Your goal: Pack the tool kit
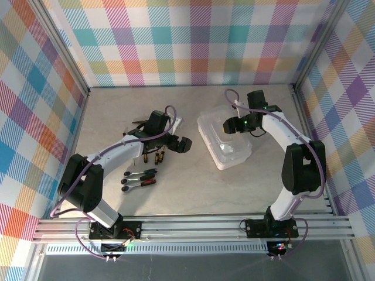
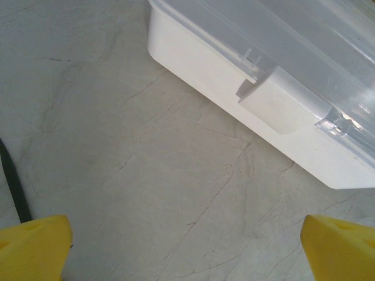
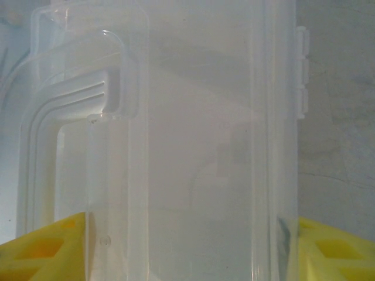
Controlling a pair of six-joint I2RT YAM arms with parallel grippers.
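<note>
Clear plastic, milky where it doubles over: the case (image 1: pixel 225 146) sits on the pale, marble-look worktop (image 1: pixel 234 193), a little right of the middle, lying aslant with one short end towards the back wall. In the left wrist view its white bottom half and a frosted latch tab (image 2: pixel 280 109) on the near side show plainly.

The right gripper (image 3: pixel 187 252) hangs over the case, its yellow fingers (image 3: pixel 337 252) apart. The jaws span only part of the lid, but I cannot tell whether they press on it.

The left gripper (image 2: pixel 187 252) is low over bare worktop just left of the case, jaws spread wide with nothing between them.

Further left lie the loose tools: three ratchets (image 1: pixel 139 177) side by side, one of them red-handled, and a small cluster of yellow-handled pieces (image 1: pixel 153 157) under the left arm.
</note>
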